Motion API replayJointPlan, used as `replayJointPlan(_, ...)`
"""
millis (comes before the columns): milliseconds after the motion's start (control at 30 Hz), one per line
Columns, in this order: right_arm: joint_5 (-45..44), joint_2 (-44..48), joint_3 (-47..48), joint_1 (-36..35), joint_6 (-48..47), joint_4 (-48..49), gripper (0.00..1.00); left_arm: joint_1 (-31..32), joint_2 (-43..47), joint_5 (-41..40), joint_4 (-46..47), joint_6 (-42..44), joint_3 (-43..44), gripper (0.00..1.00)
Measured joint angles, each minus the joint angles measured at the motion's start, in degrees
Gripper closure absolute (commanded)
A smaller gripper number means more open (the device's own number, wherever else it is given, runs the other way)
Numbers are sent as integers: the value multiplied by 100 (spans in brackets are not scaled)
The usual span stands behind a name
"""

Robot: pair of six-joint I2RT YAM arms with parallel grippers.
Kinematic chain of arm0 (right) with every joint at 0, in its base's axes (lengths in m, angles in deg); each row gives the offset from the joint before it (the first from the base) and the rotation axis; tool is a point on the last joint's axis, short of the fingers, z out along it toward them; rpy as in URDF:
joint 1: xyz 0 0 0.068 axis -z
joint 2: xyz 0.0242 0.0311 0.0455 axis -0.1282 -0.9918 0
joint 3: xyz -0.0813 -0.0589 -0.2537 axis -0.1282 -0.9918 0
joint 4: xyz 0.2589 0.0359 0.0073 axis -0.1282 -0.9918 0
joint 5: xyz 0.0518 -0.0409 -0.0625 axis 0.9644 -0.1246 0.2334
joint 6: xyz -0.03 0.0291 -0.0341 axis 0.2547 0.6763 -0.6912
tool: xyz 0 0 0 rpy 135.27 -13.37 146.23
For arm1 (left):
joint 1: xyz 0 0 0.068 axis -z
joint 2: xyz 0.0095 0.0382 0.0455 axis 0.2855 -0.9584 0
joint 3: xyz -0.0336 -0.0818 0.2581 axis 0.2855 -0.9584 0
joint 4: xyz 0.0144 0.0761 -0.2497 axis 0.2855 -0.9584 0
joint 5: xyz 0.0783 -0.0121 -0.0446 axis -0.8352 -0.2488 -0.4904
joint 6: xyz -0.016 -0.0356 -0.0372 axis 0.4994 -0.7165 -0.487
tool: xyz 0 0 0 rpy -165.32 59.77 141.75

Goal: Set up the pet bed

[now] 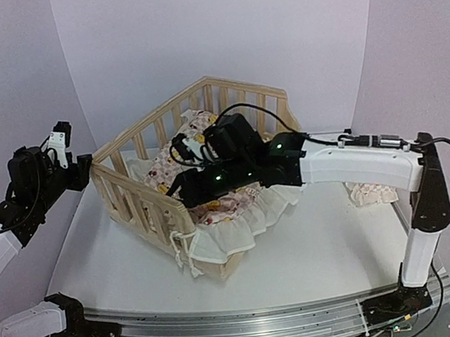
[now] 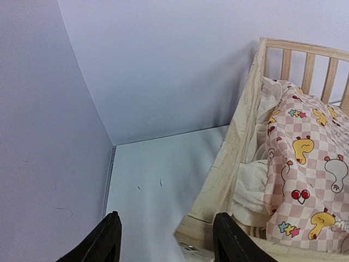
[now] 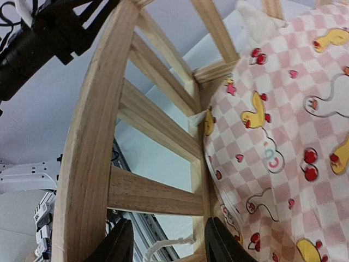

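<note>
**Desk:** What was nearest the arm bases?

**Photographer:** On the pale grey table, the low near side of the large light-wood, slat-sided pet bed, which stood at centre, turned corner-on. The white frill of the pink-checkered, yellow-duck cushion spilled over that edge, so the cushion was probably not yet seated flat inside. A small matching pillow lay outside the frame to the right, partly behind the right arm.

**Desk:** And the tools?

**Photographer:** The right gripper reached low over the cushion toward the near-left railing. Its black fingers were spread and pinched nothing. Its wrist view showed slats and the cushion's edge just ahead, a position that suited tucking fabric against the wood. Farther back, the left gripper sat at the bed's left corner. Its fingers were apart and unclamped, with the frame's corner showing between them. It seemed placed to brace the frame against the other arm's push.

**Desk:** Beyond that?

**Photographer:** The far railing, then a plain white backdrop.
</note>
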Motion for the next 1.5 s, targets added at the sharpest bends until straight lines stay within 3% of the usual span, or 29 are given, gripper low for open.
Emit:
replayJointPlan(133, -12, -805, 727, -390, 67, 412, 51, -6, -42, -10, 61, 47, 18, 41)
replayJointPlan(233, -46, -923, 807, -572, -5, 465, 47, -17, -131, 26, 52, 182, 138, 41)
replayJointPlan(433, -919, 326, -326, -550, -272, -100, 40, -19, -351, 167, 183, 468, 247, 43)
replayJointPlan(600, -2013, 1853, -741, 292, -464, -1000, 33, -52, -680, 369, 727, 498, 247, 45)
replayJointPlan(800, -2768, 3305, -1344, 2014, -952, -1661, 23, -44, -1623, 920, 1531, 483, 478, 45)
replayJointPlan(1033, -1624, 2927, -1461, 4000, -1998, -1973, 20, -56, -2723, 1271, 1283, 856, 1441, 46)
replayJointPlan(1267, -101, 1837, -1514, 4531, -3066, -1791, 26, -112, -2482, 1461, 561, 959, 2440, 43)
replayJointPlan(1400, 423, 1701, -1840, 4844, -3263, -1181, 29, -173, -1890, 1271, 162, 1033, 2559, 42)
replayJointPlan(1500, 659, 1577, -1943, 4962, -3310, -736, 38, -493, -1472, 977, -353, 956, 2525, 42)
